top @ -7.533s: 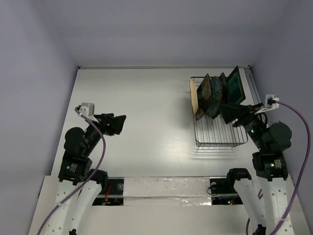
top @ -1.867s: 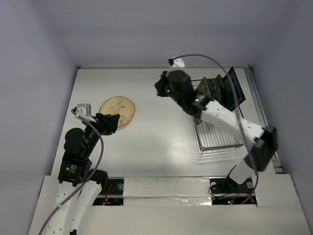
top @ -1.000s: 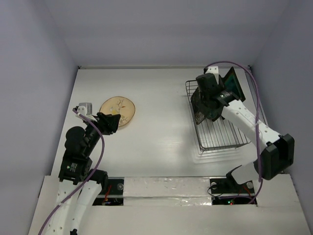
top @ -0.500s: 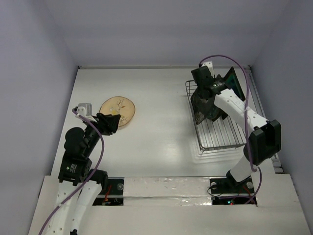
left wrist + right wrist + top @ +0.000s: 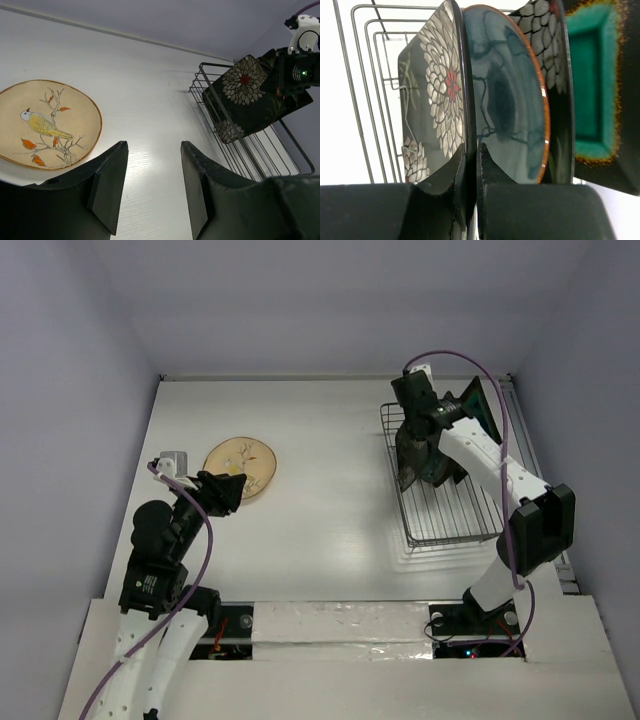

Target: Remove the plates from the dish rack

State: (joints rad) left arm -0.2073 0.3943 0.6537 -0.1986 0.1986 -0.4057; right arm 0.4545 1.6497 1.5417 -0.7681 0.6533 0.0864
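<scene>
Tan plate [image 5: 241, 468] flat; flowered sq plate [image 5: 437, 95] +3 more [image 5: 510, 100] upright in rack [image 5: 452, 518].

A robotics lab booth: plain lavender walls [image 5: 70, 390] enclose a white table [image 5: 320, 460] bearing two purple-cabled robot arms [image 5: 160, 532].

You had a dish rack [image 5: 452, 512] of thin bare grey metal wire, and the dark square flowered plate [image 5: 437, 95] and the round teal plate [image 5: 510, 100] wore a glossy glaze, while the square teal plate [image 5: 592, 80] showed a speckled, rougher-looking rim. Your tan plate [image 5: 47, 122] had a smooth, duller painted finish, the white table [image 5: 150, 100] a soft sheen, and the left gripper [image 5: 154, 155] looked like matt black plastic.
</scene>
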